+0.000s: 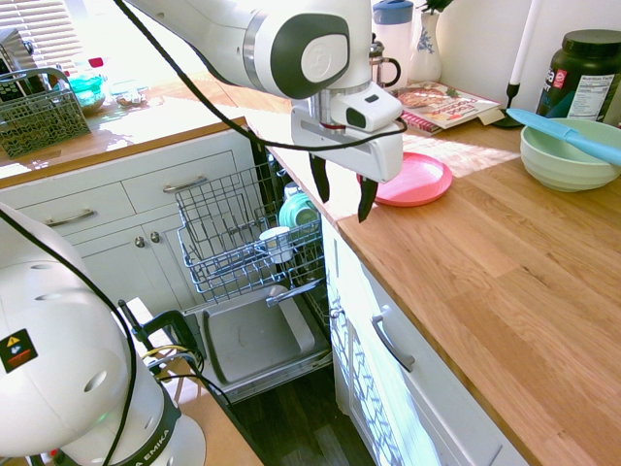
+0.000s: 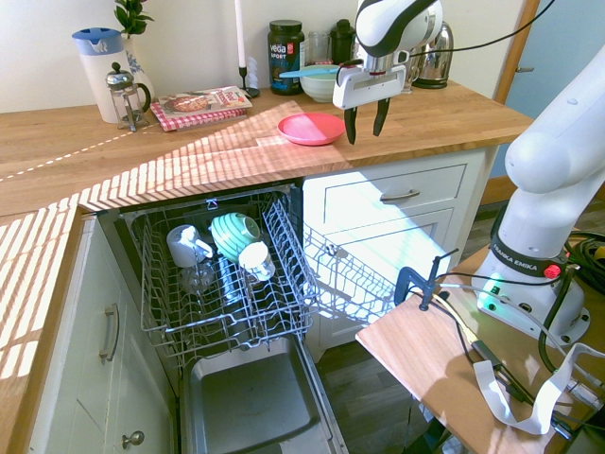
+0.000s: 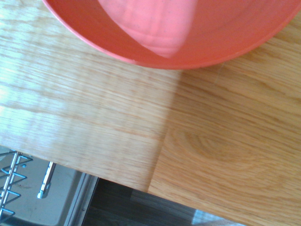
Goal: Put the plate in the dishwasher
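The gripper [image 2: 365,120] is hanging over the wooden countertop [image 2: 189,151] with its dark fingers [image 1: 319,180] spread wide and pointing straight down, gripping nothing. The pink plate [image 2: 311,128] is lying flat on the countertop just beside it, near the counter's edge, and is filling part of the wrist view [image 3: 188,28]. Below, the dishwasher [image 2: 236,378] is standing open, door down, its wire rack [image 2: 227,274] pulled out and carrying a teal cup [image 2: 233,233] and white mugs [image 2: 186,245].

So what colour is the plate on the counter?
The plate is pink-red; the second exterior view shows it best.
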Motion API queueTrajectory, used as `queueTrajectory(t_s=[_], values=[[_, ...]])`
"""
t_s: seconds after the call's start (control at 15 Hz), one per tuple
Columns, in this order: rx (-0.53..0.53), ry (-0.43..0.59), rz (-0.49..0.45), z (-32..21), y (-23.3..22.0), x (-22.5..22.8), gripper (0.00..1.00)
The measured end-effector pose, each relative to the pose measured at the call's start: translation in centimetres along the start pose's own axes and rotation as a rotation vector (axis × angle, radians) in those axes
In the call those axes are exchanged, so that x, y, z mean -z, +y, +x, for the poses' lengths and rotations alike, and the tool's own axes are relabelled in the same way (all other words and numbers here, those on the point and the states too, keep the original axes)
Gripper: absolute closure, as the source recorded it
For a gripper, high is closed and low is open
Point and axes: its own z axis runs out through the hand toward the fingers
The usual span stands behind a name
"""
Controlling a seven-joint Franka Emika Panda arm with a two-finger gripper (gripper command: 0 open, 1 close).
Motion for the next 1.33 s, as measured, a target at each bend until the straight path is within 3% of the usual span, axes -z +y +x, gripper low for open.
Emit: queueTrajectory(t_s=[0.2, 0.73, 1.0, 1.07, 1.33], values=[[-0.042, -0.013, 0.041, 0.7, 0.4, 0.2, 0.00], [-0.179, -0.068, 0.371, 7.4, 3.6, -1.1, 0.00], [-0.195, -0.090, 0.427, 11.1, 1.9, -2.3, 0.00], [-0.200, -0.101, 0.419, 12.0, 1.5, -2.9, 1.00], [-0.217, -0.113, 0.415, 14.8, 0.3, -4.6, 1.00]])
